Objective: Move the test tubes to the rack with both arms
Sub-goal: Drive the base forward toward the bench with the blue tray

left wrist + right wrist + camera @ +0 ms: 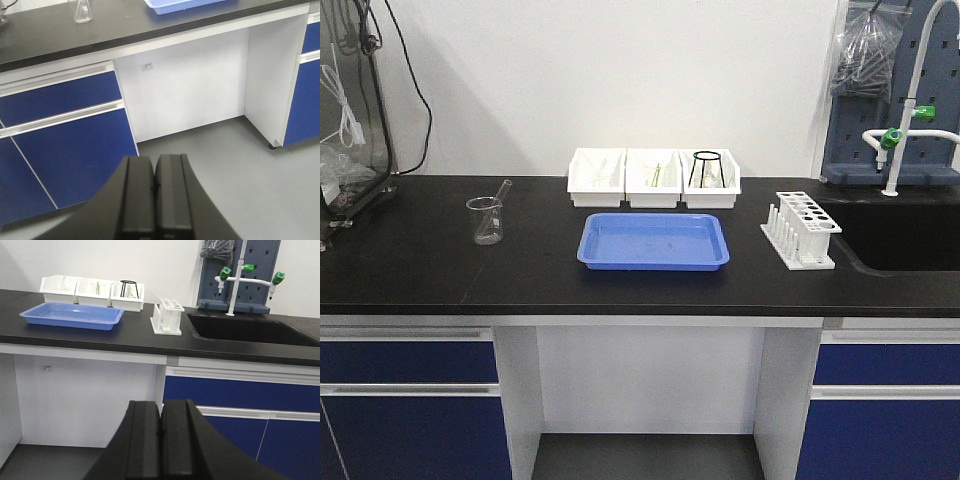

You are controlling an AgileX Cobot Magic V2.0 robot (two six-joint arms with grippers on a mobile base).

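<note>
A slender clear test tube (503, 191) leans in a glass beaker (486, 221) at the counter's left; the beaker also shows in the left wrist view (83, 11). Faint tube-like glass lies in the white bins, too small to tell. The white rack (802, 231) stands at the right beside the sink, and shows in the right wrist view (167, 316). My left gripper (154, 159) is shut and empty, low in front of the blue cabinet, below the counter. My right gripper (161, 403) is shut and empty, also below the counter. Neither arm shows in the front view.
A blue tray (653, 243) lies mid-counter. Three white bins (653, 178) stand behind it, a black wire tripod ring (708, 168) in the right one. A black sink (900, 236) and a faucet (905, 130) are at the right. A cage (355, 110) stands far left.
</note>
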